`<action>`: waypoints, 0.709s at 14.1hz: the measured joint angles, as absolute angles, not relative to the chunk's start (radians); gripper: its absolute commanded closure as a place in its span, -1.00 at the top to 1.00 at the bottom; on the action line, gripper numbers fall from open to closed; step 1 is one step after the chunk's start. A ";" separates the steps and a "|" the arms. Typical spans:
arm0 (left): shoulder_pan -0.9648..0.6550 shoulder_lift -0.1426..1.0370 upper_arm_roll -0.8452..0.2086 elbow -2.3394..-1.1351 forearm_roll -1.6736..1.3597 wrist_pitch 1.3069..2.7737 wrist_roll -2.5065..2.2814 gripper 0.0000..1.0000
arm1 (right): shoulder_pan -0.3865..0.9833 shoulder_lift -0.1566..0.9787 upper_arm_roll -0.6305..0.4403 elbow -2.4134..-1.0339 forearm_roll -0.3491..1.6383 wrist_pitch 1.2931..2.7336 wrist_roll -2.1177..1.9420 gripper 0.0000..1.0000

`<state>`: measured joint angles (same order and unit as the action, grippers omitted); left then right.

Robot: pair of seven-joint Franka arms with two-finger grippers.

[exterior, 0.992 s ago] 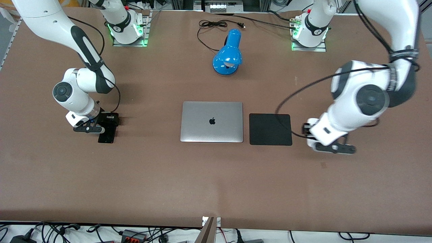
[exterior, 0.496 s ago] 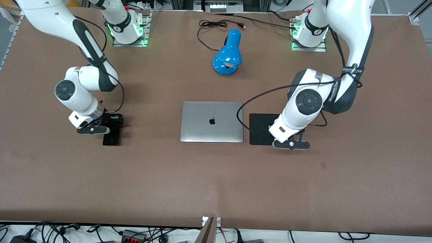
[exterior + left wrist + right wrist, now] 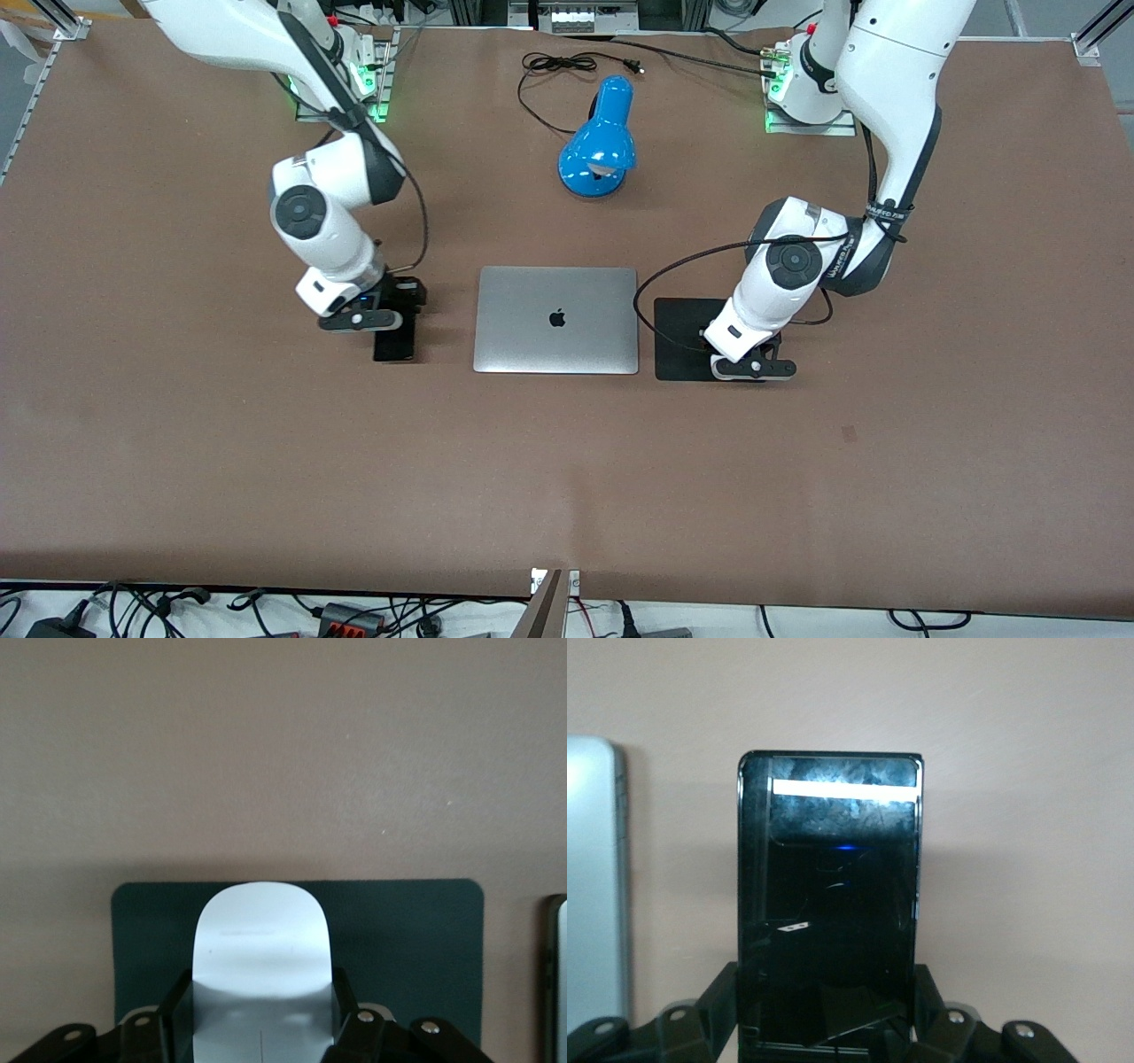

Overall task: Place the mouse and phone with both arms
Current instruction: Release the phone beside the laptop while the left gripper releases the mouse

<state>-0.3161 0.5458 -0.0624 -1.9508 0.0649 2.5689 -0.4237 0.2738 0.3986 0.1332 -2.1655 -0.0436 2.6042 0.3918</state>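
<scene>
My right gripper (image 3: 390, 312) is shut on the black phone (image 3: 394, 342) and holds it low over the table, beside the closed silver laptop (image 3: 556, 319), toward the right arm's end. In the right wrist view the gripper (image 3: 829, 1014) clamps the phone (image 3: 830, 886) by its long edges. My left gripper (image 3: 753, 359) is over the black mouse pad (image 3: 687, 341), at its edge toward the left arm's end. In the left wrist view this gripper (image 3: 261, 1014) is shut on the white mouse (image 3: 261, 939) over the pad (image 3: 407, 939). In the front view the mouse is hidden under the left hand.
A blue desk lamp (image 3: 598, 151) with a coiled black cable (image 3: 558, 66) lies farther from the front camera than the laptop. The laptop's edge shows in both wrist views (image 3: 594, 877) (image 3: 558, 974). Bare brown table spreads nearer the camera.
Both arms have moved inward toward the laptop. The right carried the phone to just beside the laptop. The left carried the mouse from the open table to over the mouse pad.
</scene>
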 measured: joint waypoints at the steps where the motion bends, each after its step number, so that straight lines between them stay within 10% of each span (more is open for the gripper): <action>1: -0.316 0.546 -0.062 -1.962 0.065 2.583 -0.424 -0.16 | 0.288 0.419 0.133 -2.156 -0.044 2.607 0.409 -1.00; 3: -0.316 0.546 -0.062 -1.975 0.065 2.601 -0.424 -0.11 | 0.292 0.462 0.132 -2.148 -0.044 2.633 0.421 -1.00; 6: -0.317 0.550 -0.062 -1.986 0.065 2.611 -0.424 0.80 | 0.307 0.502 0.128 -2.143 -0.046 2.686 0.454 -1.00; 8: -0.317 0.552 -0.062 -1.987 0.065 2.613 -0.426 1.00 | 0.314 0.505 0.129 -2.139 -0.045 2.689 0.459 0.00; 9: -0.317 0.552 -0.063 -1.987 0.065 2.616 -0.427 1.00 | 0.315 0.506 0.129 -2.138 -0.045 2.690 0.462 0.99; 10: -0.317 0.553 -0.063 -1.987 0.065 2.620 -0.427 1.00 | 0.315 0.506 0.129 -2.138 -0.044 2.690 0.464 1.00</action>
<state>-0.3170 0.5525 -0.0625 -1.9868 0.0649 2.6199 -0.4275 0.3148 0.5061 0.1286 -2.1382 -0.0445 2.6900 0.4637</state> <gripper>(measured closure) 0.053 0.203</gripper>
